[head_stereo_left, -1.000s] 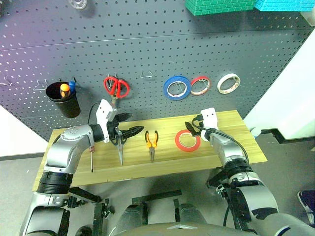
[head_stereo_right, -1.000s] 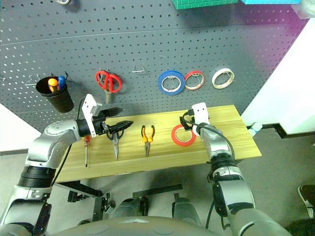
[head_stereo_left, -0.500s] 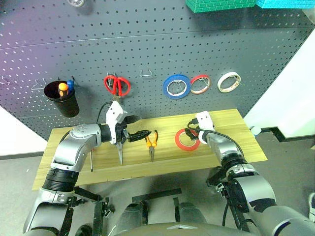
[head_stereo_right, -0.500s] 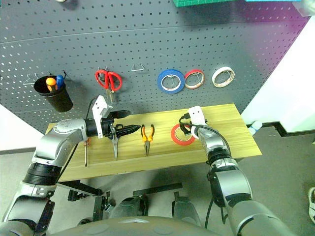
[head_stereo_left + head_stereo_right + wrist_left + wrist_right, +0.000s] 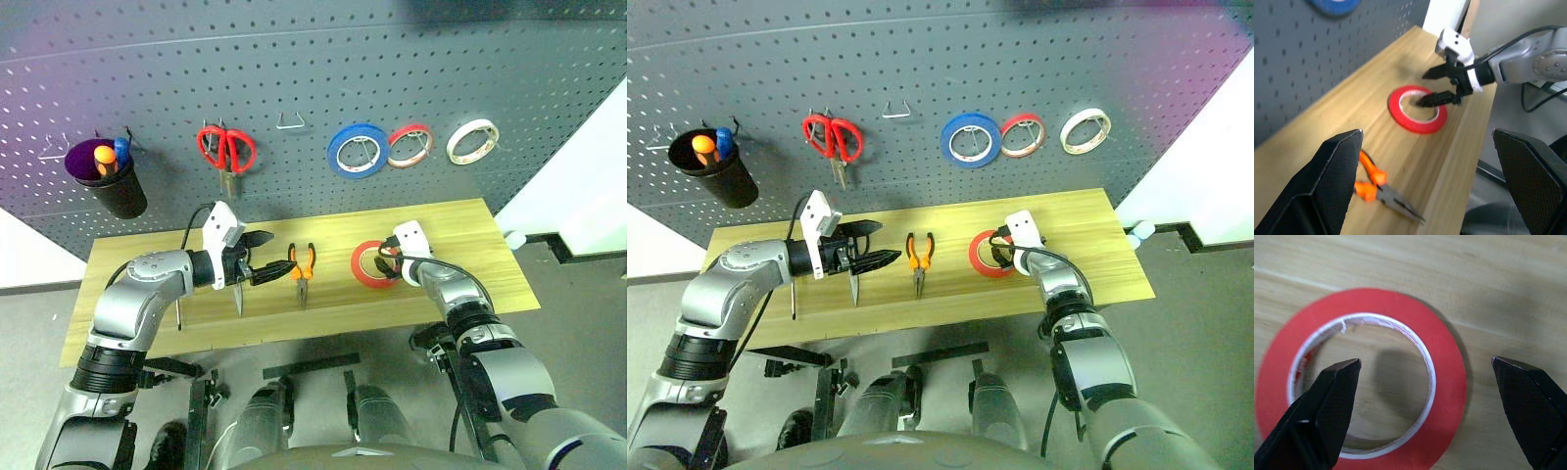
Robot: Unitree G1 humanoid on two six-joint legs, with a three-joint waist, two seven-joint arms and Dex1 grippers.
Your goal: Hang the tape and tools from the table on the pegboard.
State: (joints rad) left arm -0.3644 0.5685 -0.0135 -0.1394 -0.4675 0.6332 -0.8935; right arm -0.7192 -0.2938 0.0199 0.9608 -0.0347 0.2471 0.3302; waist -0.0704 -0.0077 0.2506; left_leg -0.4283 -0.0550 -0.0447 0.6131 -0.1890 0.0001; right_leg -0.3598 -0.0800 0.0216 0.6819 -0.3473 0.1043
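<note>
Table (image 5: 495, 257), light wood: 1 orange-red tape (image 5: 369, 265) flat at centre-right; 1 pr yellow-handled pliers (image 5: 302, 274) left of it; 1 pr dark scissors (image 5: 237, 290) further left; 1 red-handled screwdriver (image 5: 180, 311) leftmost.

Pegboard (image 5: 294, 59), dark grey: 3 hung rolls, namely blue roll (image 5: 358, 151), red roll (image 5: 409, 145), white roll (image 5: 472, 140); 1 pr red-handled scissors (image 5: 226, 152); 2 bare wire hooks (image 5: 288, 121).

Right gripper (image 5: 384, 264): jaws wide, over tape, one finger above its open centre; contact not clear.

Left gripper (image 5: 266, 258): jaws wide, holds nothing, above scissors.

Black cup (image 5: 106, 183) on pegboard, far left: orange-tipped and blue-tipped items inside.
</note>
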